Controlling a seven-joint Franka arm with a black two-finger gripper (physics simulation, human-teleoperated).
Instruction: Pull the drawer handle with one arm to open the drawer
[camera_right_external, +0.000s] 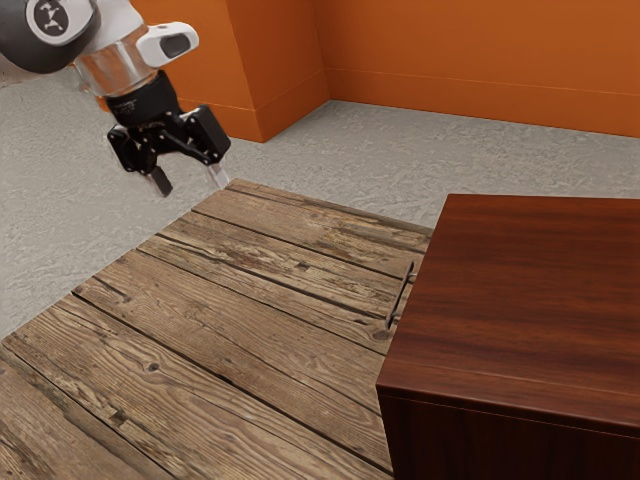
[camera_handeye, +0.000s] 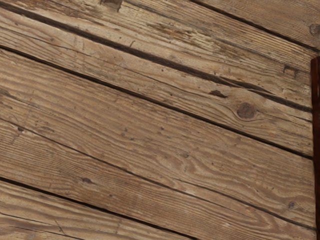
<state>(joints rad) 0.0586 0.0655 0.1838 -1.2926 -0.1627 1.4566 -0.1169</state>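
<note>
Orange walls (camera_right_external: 450, 50) and a grey speckled floor (camera_right_external: 60, 200) frame a weathered plank table (camera_right_external: 250, 330) in the exterior view. A dark red cabinet (camera_right_external: 530, 290) stands on the table at four o'clock. The arm (camera_right_external: 110, 50) enters at eleven o'clock and carries its gripper (camera_right_external: 188, 178) above the table's far corner. The fingers (camera_right_external: 160, 181) are spread apart and hold nothing, which suits an approach that has not yet reached its target.

The handle (camera_right_external: 401, 295), a slim metal bar, sits on the cabinet's front at about nine o'clock of the cabinet, well apart from the gripper. Its long axis runs from roughly one o'clock to seven o'clock across the picture. It appears to lie level with the table along the top of the drawer front. The bar stands just off the wood, which leaves room for a finger to slip behind it. The front faces ten o'clock, toward the arm, so a pull would likely run that way over the bare planks. No gap shows between the front and the cabinet, so the drawer looks unopened.

Seen from the wrist, the table (camera_handeye: 150, 140) passes under the hand with knots and dark seams between its planks. A thin dark red strip of the cabinet (camera_handeye: 316, 125) borders the planks. That suggests the hand is aimed down at the table, short of the drawer.
</note>
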